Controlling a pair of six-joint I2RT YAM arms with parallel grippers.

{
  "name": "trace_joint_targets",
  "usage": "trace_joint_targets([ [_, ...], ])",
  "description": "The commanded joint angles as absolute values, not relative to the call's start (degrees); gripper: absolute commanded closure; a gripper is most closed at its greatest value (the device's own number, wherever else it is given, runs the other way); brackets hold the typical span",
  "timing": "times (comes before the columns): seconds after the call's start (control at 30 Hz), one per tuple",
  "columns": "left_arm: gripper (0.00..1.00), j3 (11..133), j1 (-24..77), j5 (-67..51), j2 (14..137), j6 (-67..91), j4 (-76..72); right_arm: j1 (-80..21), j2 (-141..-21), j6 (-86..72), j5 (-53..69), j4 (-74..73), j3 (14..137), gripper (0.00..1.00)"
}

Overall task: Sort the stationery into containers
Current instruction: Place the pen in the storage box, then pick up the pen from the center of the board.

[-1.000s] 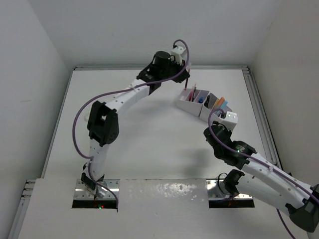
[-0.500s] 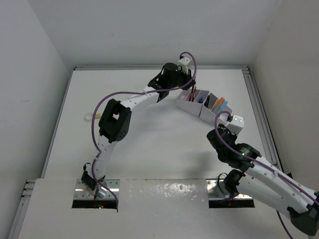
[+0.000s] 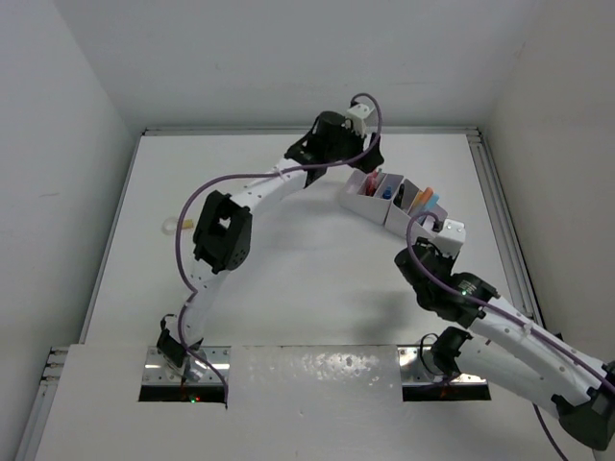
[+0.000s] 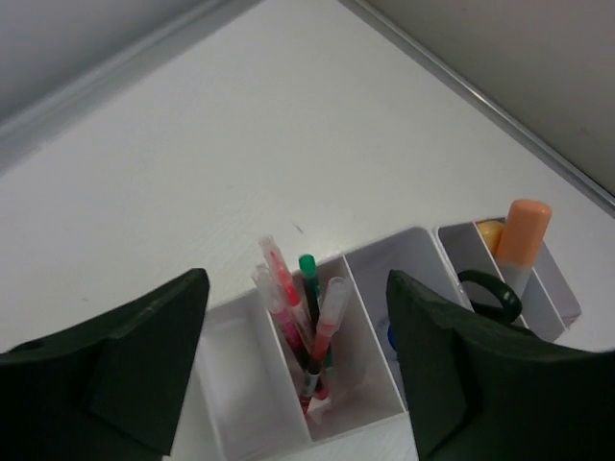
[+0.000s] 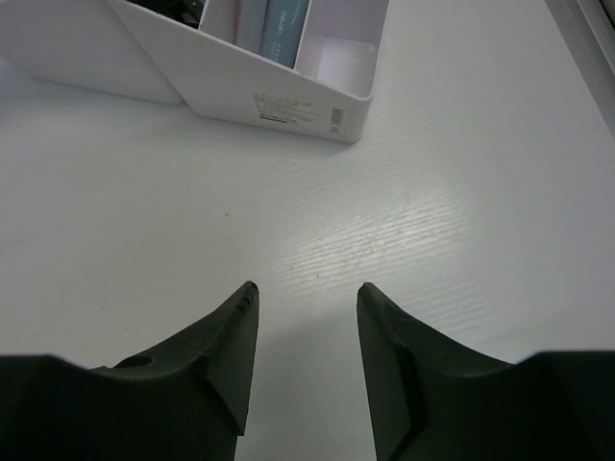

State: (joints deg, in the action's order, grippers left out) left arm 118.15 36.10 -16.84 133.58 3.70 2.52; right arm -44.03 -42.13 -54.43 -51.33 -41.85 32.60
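1. Table (image 3: 288, 279): white surface; the organizer stands at its far right.
2. Organizer (image 4: 240, 384): white, with joined slanted compartments, several holding stationery.
3. Left gripper (image 4: 296, 288): above the organizer, jaws wide apart, holding nothing.
4. Right gripper (image 5: 307, 288): well above bare table near the organizer's corner, jaws parted, empty.
5. Scissors handle (image 4: 492, 293): black loop, inside the organizer just beside the orange marker (image 4: 524, 235).
6. Pens (image 4: 288, 298): pink and green, bunched in one compartment.

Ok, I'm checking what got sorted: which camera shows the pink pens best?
Left wrist: it looks down closely on the pink pens, standing in one organizer compartment with a green-capped pen. The top view barely shows them, tiny; the right wrist view shows none.
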Motion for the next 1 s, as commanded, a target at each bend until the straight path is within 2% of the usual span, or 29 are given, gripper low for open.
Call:
trace_joint_targets([
  [0.0, 0.24, 129.97, 31.84, -13.99, 128.68, 0.36, 10.07, -43.95, -42.8, -51.16, -50.45, -37.89, 34.72, 0.55],
  [0.03, 0.18, 132.08, 30.77, -13.1, 126.41, 0.35, 12.28, -44.03, -43.5, -50.46, -49.14, -36.49, 34.72, 0.55],
  [0.1, 0.13, 132.28, 26.4, -10.39, 123.68, -3.85, 18.94, -44.12, -44.64, -48.26, -48.26, -35.25, 34.98, 0.55],
  [0.17, 0.2, 129.49, 22.78, -8.62, 119.28, -6.31, 24.06, -44.3, -47.01, -46.86, -45.98, -34.19, 35.59, 0.55],
  [0.2, 0.27, 127.81, 18.76, -8.44, 117.35, -11.37, 28.78, -44.3, -47.89, -46.24, -45.18, -33.75, 35.86, 0.55],
  [0.23, 0.52, 125.97, 16.89, -8.7, 115.94, -14.3, 31.79, -44.3, -48.77, -45.8, -44.31, -32.79, 35.95, 0.55],
  [0.3, 0.73, 121.39, 9.8, -7.04, 111.12, -21.69, 40.37, -44.56, -51.41, -44.48, -41.93, -30.95, 36.21, 0.55],
  [0.37, 0.7, 116.66, 4.42, -5.1, 109.18, -23.11, 44.63, -44.73, -53.95, -43.6, -40.7, -29.8, 36.82, 0.55],
  [0.4, 0.63, 114.54, -2.04, -4.92, 108.03, -22.51, 47.26, -44.82, -54.75, -43.16, -40.17, -29.27, 37.52, 0.55],
  [0.43, 0.46, 109.82, -5.15, -5.62, 106.1, -22.07, 47.81, -44.82, -55.45, -42.81, -39.91, -27.88, 37.88, 0.55],
  [0.53, 0.28, 99.1, -15.27, -8.96, 103.11, -21.71, 46.76, -44.91, -57.82, -40.52, -38.59, -24.54, 38.84, 0.54],
  [0.67, 0.29, 92.91, -20.3, -7.74, 103.44, -23.9, 45.97, -44.83, -60.46, -37.89, -37.62, -22.59, 39.99, 0.54],
  [0.9, 0.46, 87.72, -20.39, -4.67, 108.89, -24.17, 43.16, -45.26, -60.39, -39.02, -37.18, -23.2, 38.68, 0.54],
  [0.97, 0.47, 87.63, -20.39, -3.52, 110.65, -23.91, 42.11, -45.18, -58.45, -39.9, -37.97, -23.64, 37.8, 0.54],
])
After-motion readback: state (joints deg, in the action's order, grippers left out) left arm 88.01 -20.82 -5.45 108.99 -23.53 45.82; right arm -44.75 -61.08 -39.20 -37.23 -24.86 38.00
